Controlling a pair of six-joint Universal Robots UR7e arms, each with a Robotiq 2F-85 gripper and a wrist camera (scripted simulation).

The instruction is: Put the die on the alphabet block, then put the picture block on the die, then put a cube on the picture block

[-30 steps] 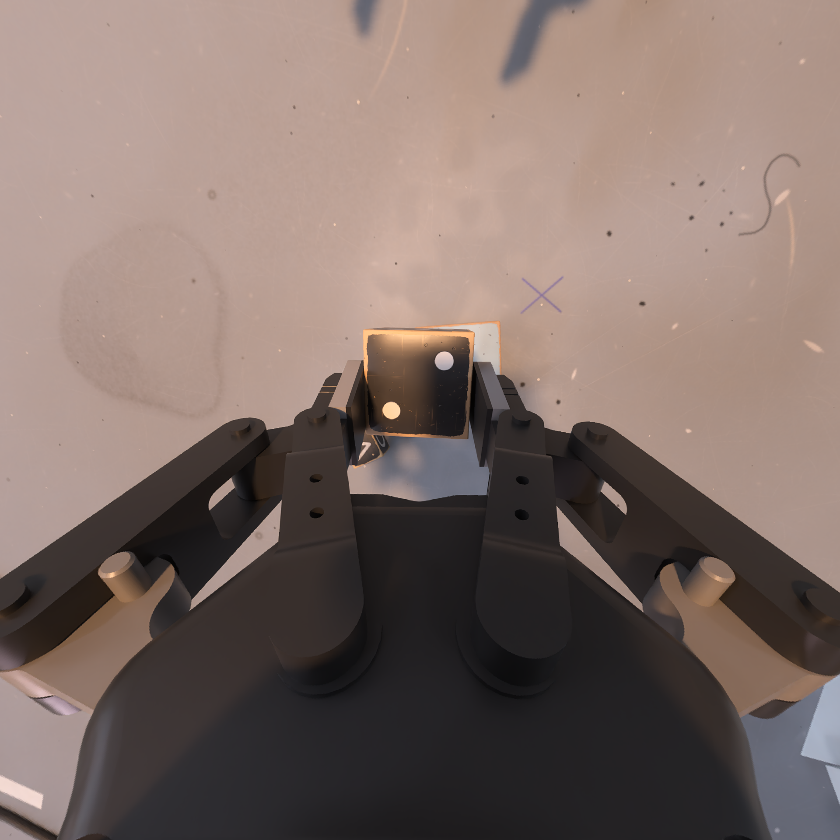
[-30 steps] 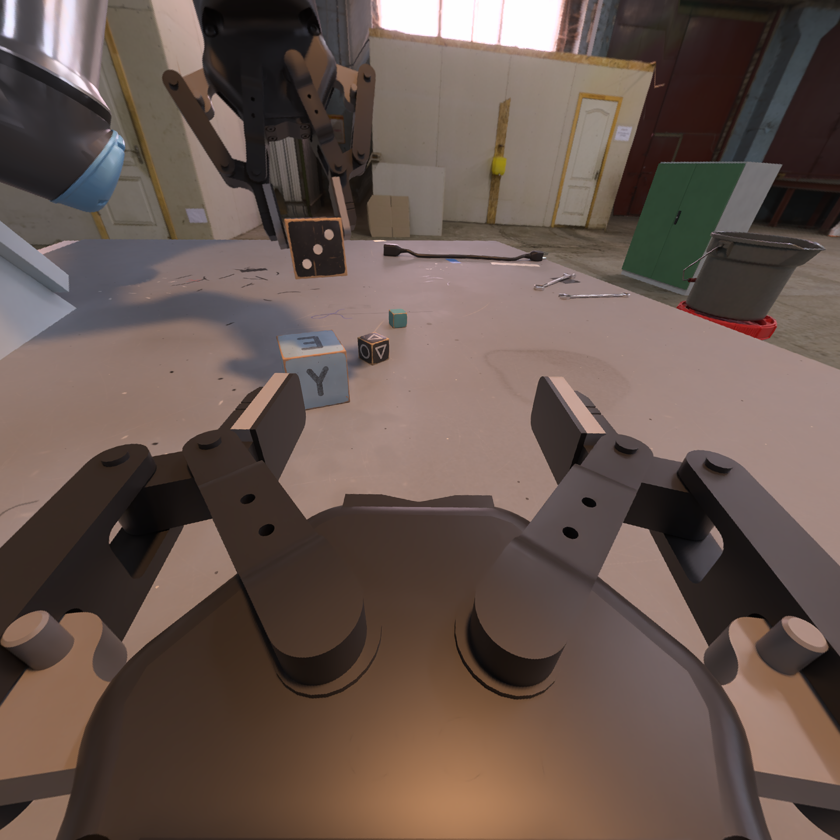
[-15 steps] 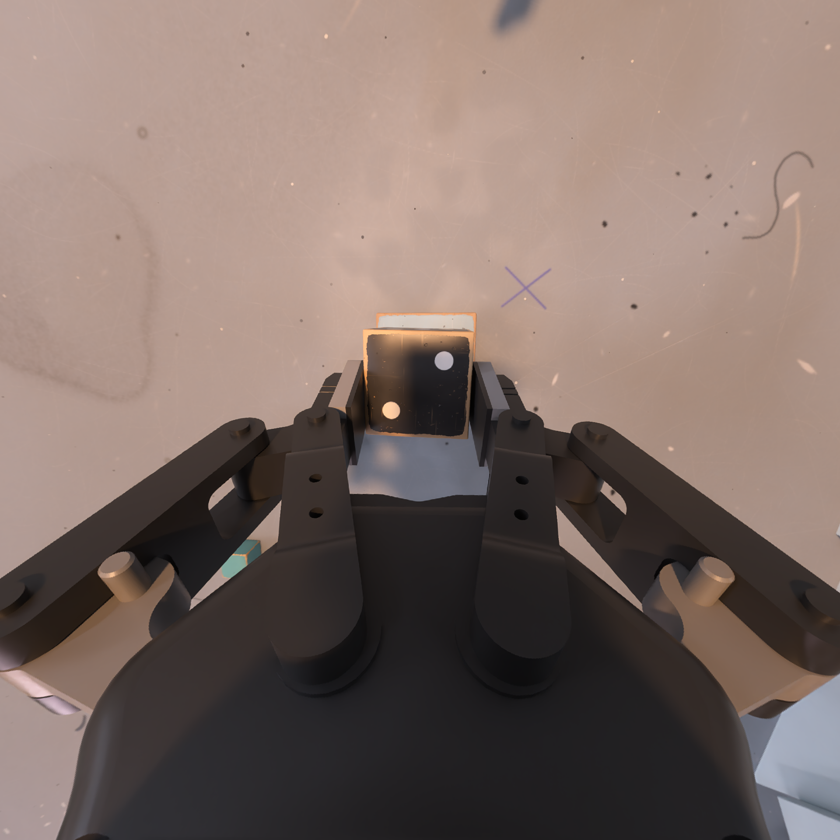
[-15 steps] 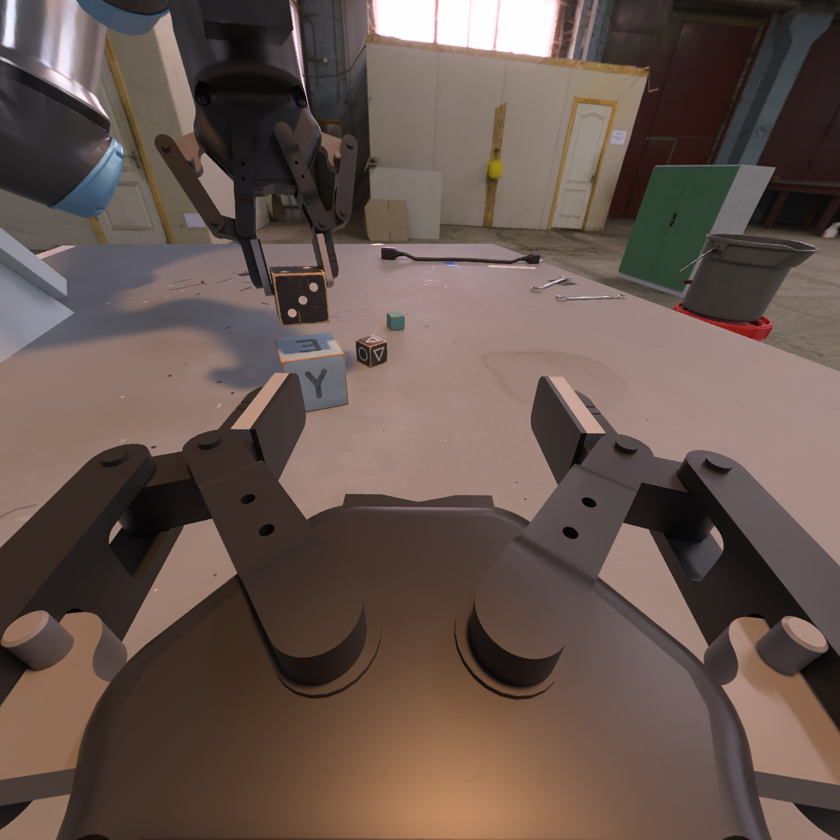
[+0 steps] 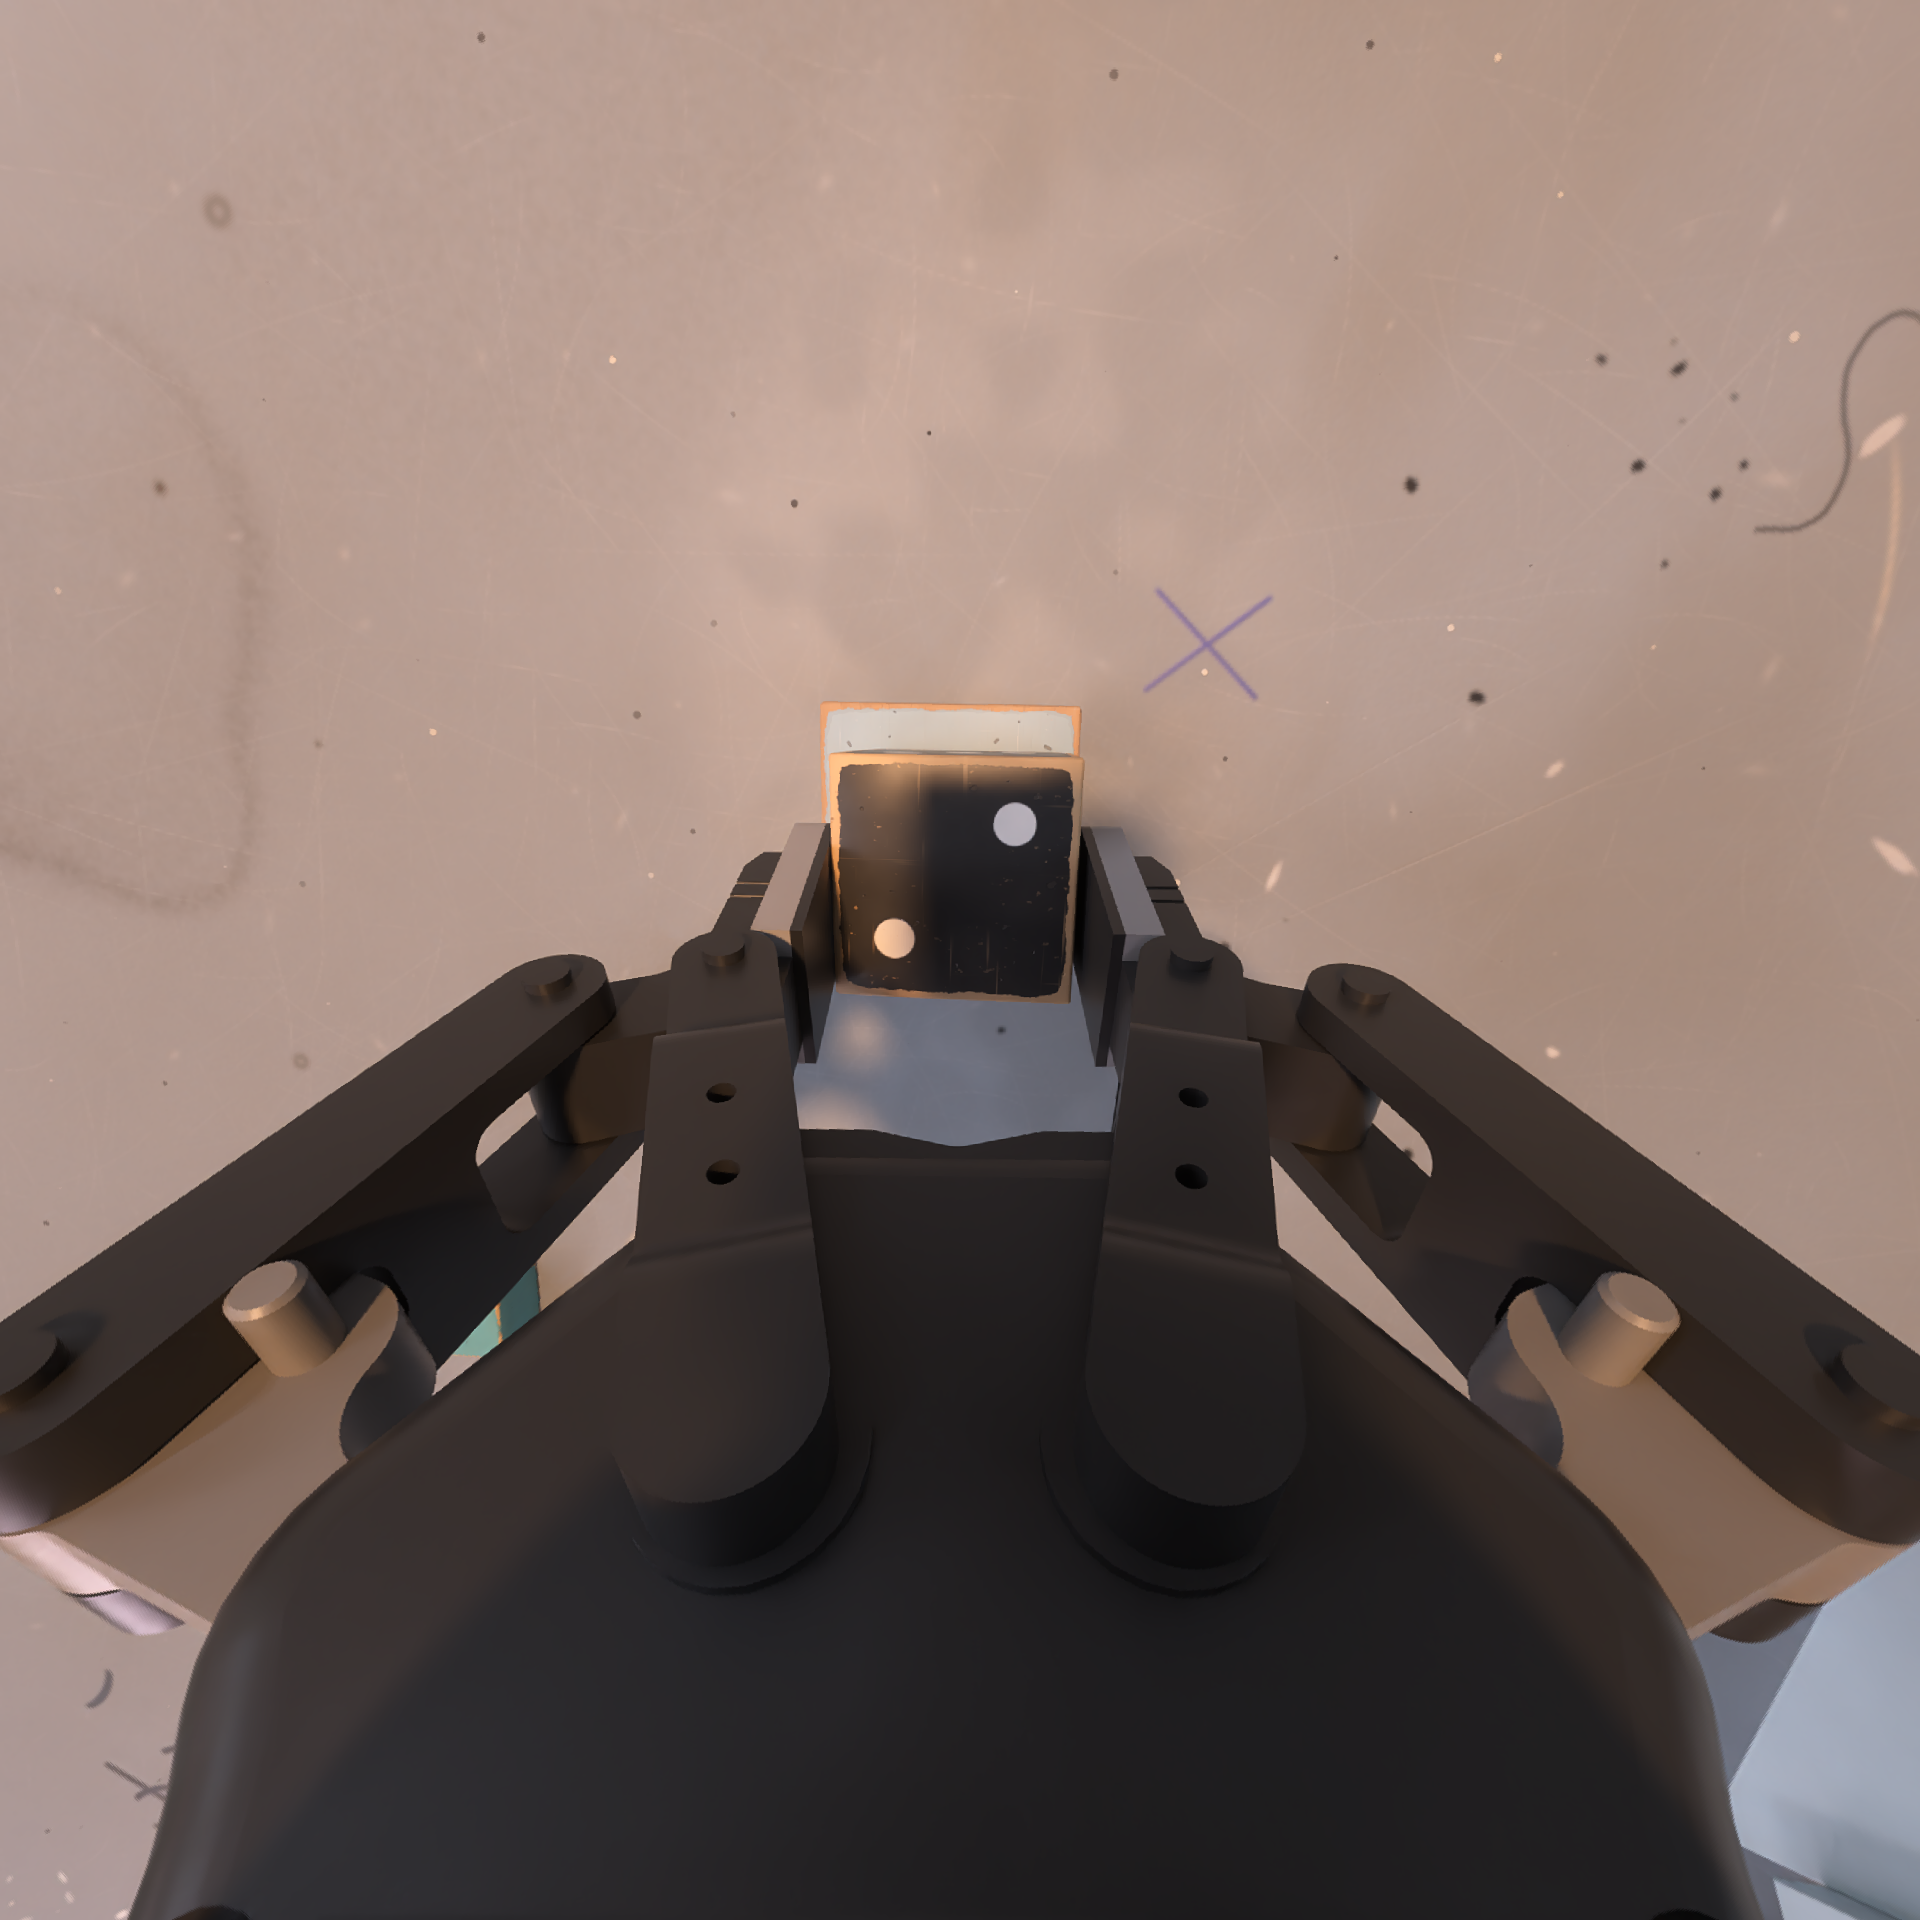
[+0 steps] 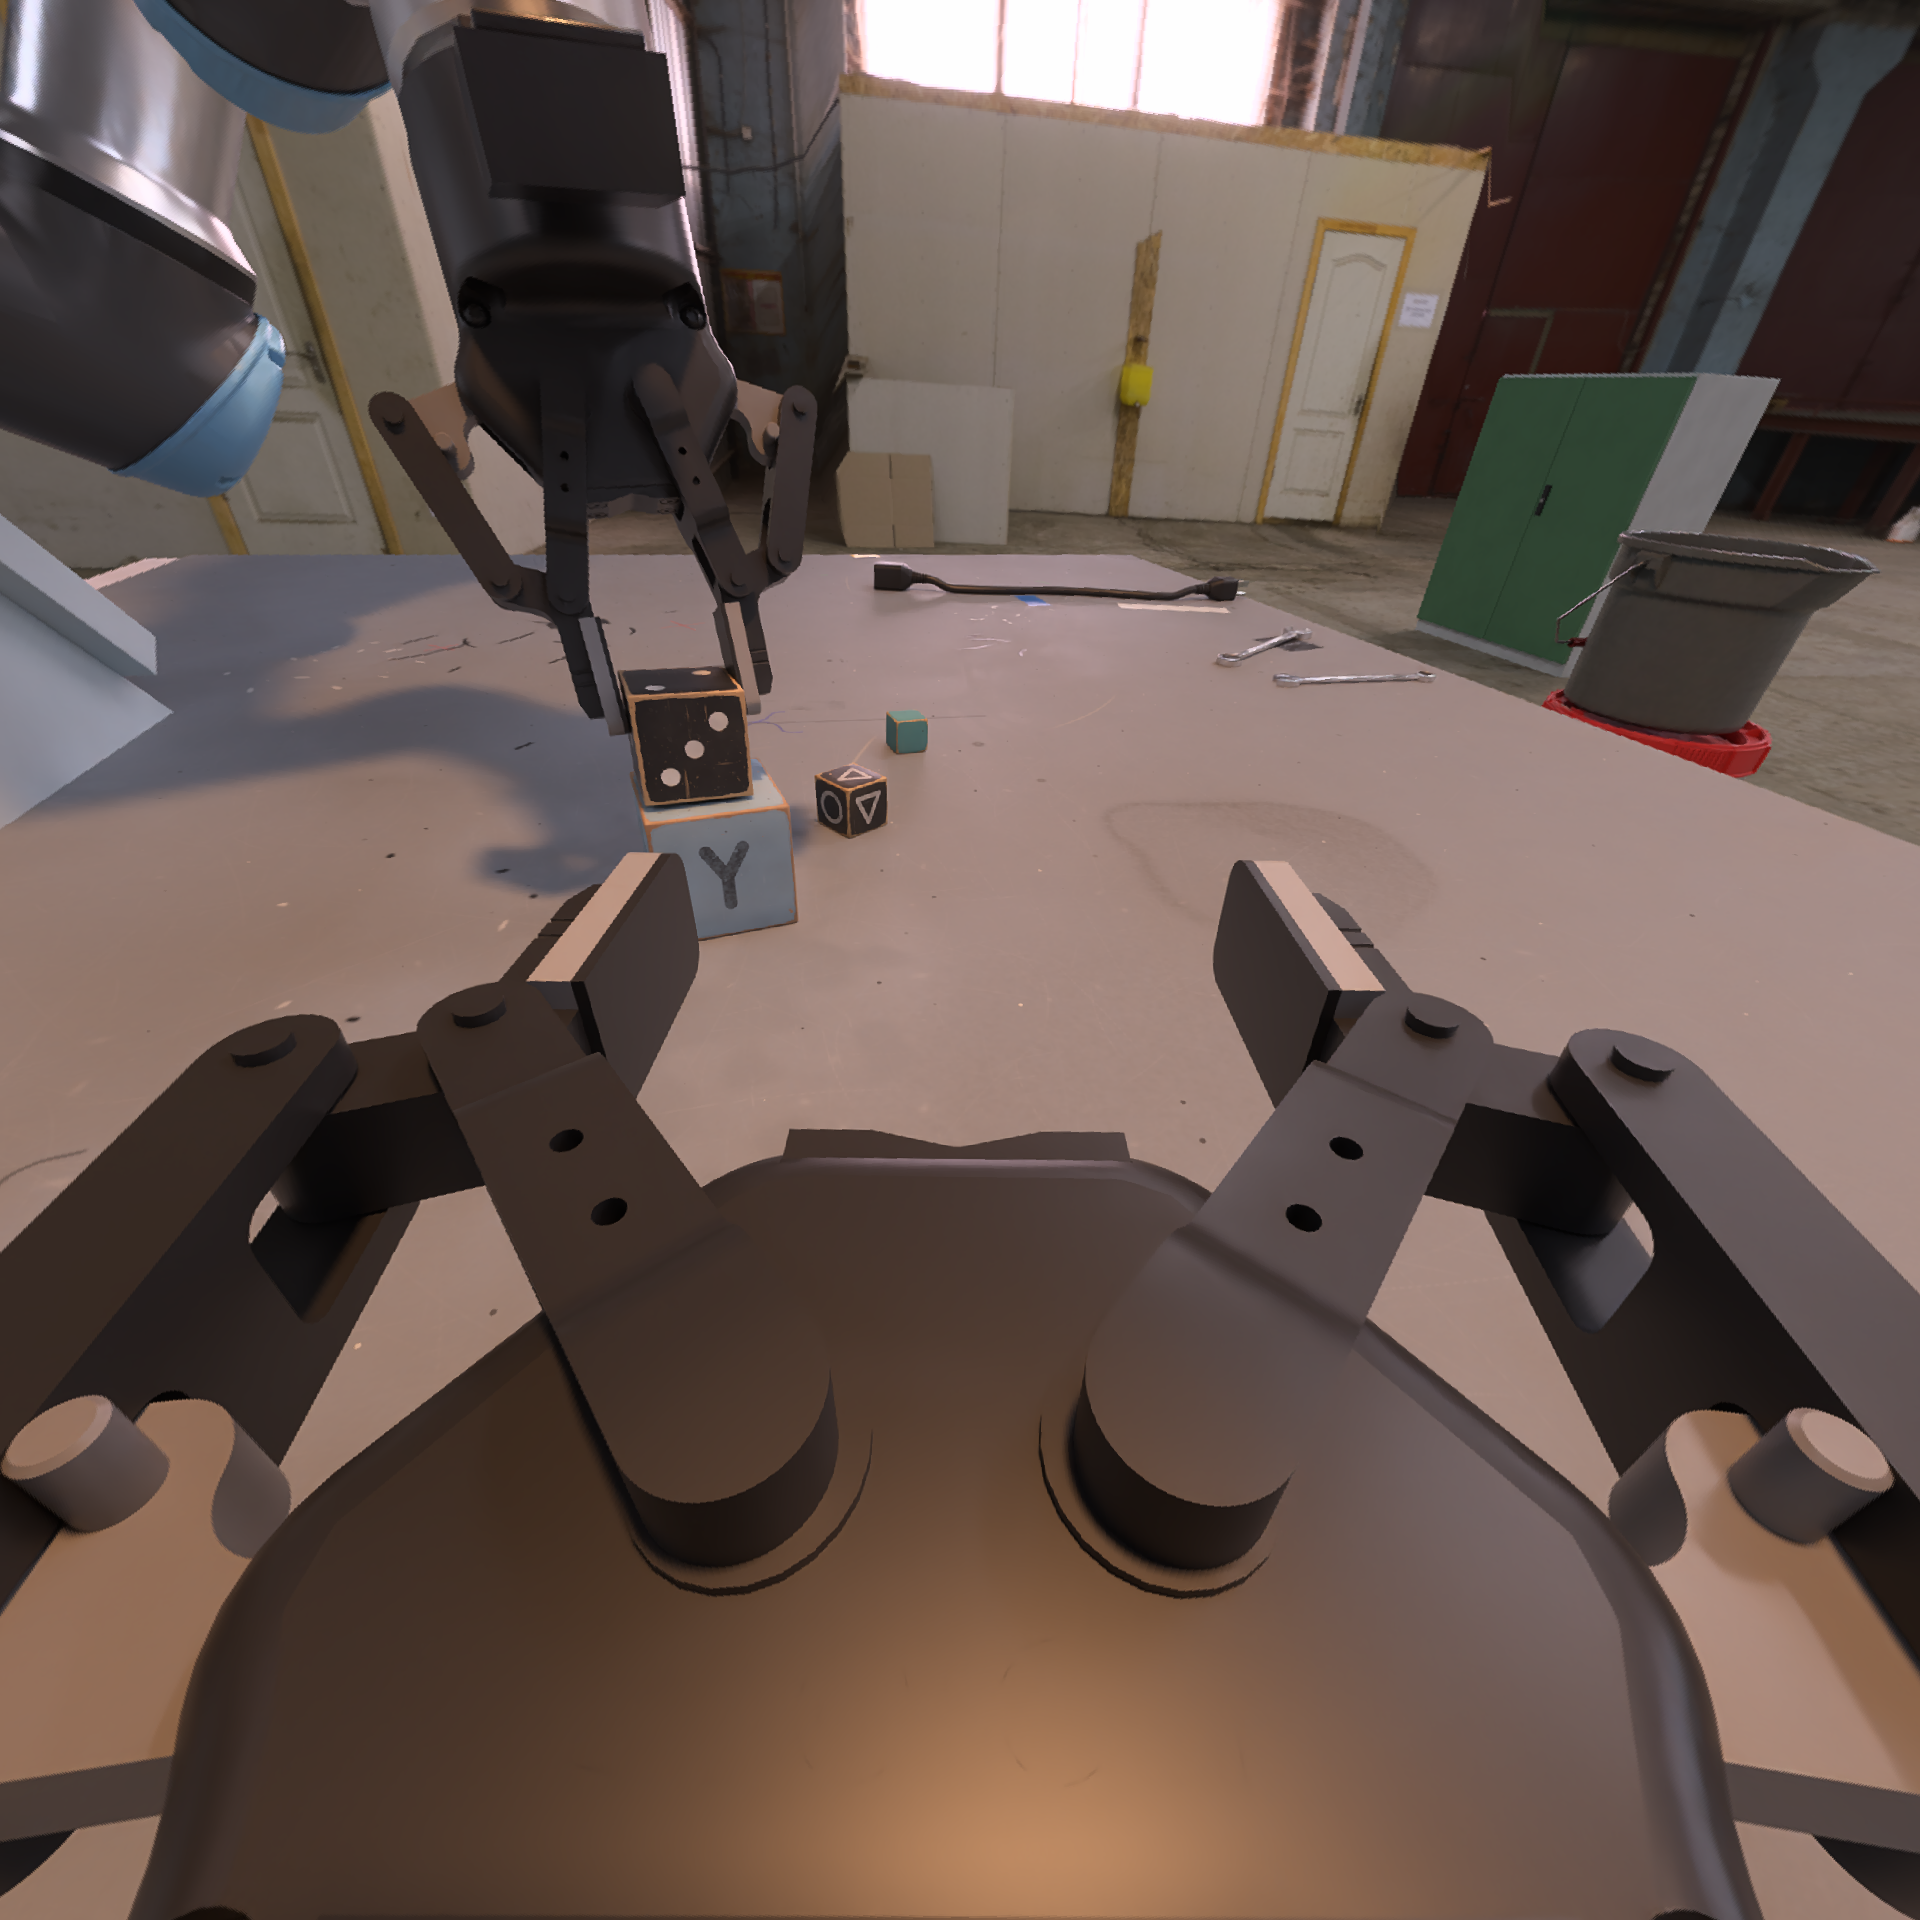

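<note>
Right now you are on the first step, setting the die on the alphabet block, and it looks almost done. Nearest in the right wrist view, your right gripper [image 6: 956,935] hangs low over the bare table [image 6: 1039,1039] with its fingers spread wide and nothing between them; it points forward and slightly down, idle. Just past its left fingertip stands the pale blue alphabet block [image 6: 727,868], and the black die [image 6: 691,738] sits on or a hair above its top face; whether they touch cannot be told from here. The die looks shifted toward the block's left and far edges rather than centred.

The left gripper [image 6: 670,665] comes straight down from above, fingers vertical, clamped on the die's two opposite sides. In the left wrist view the die [image 5: 954,878] fills the gap between the pads, and a strip of the alphabet block [image 5: 951,727] shows beyond its far edge.

Your next move, I judge, calls for easing down until contact is sure, then parting the fingers and lifting straight up so the die is not dragged off.

Farther off, to the right, wait the small dark picture block [image 6: 852,800] and then the teal cube [image 6: 906,730], both on the table, well apart from the stack.
</note>
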